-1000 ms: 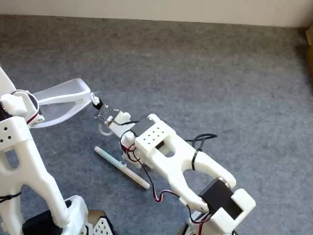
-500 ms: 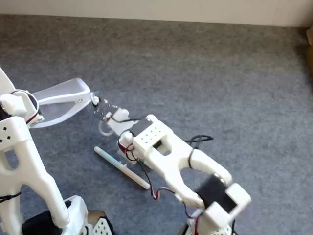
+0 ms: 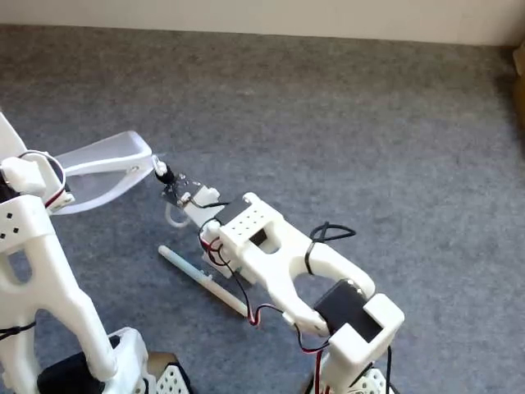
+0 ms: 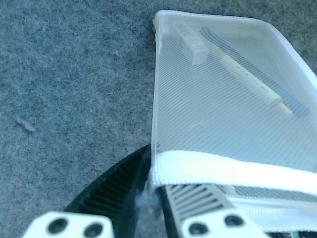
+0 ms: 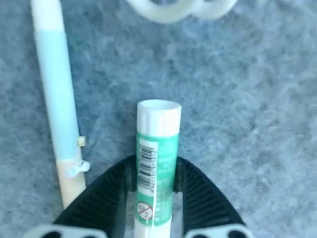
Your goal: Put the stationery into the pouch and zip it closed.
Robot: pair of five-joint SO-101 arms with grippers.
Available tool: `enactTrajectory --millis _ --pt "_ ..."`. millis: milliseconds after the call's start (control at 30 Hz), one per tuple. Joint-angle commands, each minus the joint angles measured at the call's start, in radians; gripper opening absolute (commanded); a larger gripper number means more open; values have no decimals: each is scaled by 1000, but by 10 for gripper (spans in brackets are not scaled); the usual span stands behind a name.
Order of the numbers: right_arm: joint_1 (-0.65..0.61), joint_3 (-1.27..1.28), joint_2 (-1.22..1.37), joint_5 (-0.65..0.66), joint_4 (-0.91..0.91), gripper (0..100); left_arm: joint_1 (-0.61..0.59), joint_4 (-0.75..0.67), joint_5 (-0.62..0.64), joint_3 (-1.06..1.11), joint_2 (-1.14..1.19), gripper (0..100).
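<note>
- My left gripper [image 4: 151, 166] pinches the pouch [image 4: 218, 109] by its rim, at the high view's left.
- My right gripper [image 5: 156, 166] clamps a glue stick [image 5: 157, 134].
- Pen [image 5: 57, 109] lies just beside, on carpet [image 3: 369, 123].

**Q:** What carries the objects?

**A:** A worktop [image 3: 369, 115] with a grey, short-pile, felt-like cover, mottled all over. Its far edge meets a pale wall [image 3: 246, 15].

**Q:** What lies directly on it?

**A:** (a) A pen [image 3: 205, 281] [image 5: 57, 109] with a pale blue barrel and pale ends. It lies flat and slantwise, closer to the near edge than to the far one. (b) A white loop-shaped piece [image 3: 174, 217] [image 5: 173, 10], flat on the cover. It is near the pen's farther end and apart from it. (c) The arm bases [image 3: 135, 361], standing at the near edge.
</note>
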Motion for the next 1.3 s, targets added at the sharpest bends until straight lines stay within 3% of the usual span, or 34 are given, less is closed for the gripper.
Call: enactTrajectory --millis 0,233,433,900,1100,1267 --pt "-21 -36 -2 -11 -8 11 -15 -21 12 2 5 7" --pt "-21 -30 -159 -12 97 10 -15 -21 12 2 5 7" --pt "-21 50 -367 -12 65 10 -13 -21 12 2 5 7" --pt "-39 318 -839 -14 -294 8 -13 -21 14 2 5 7" --pt "-120 317 -944 -11 -404 6 -13 -21 14 2 5 7" --pt "-234 317 -952 -6 -684 6 -13 -20 14 -1 4 7"
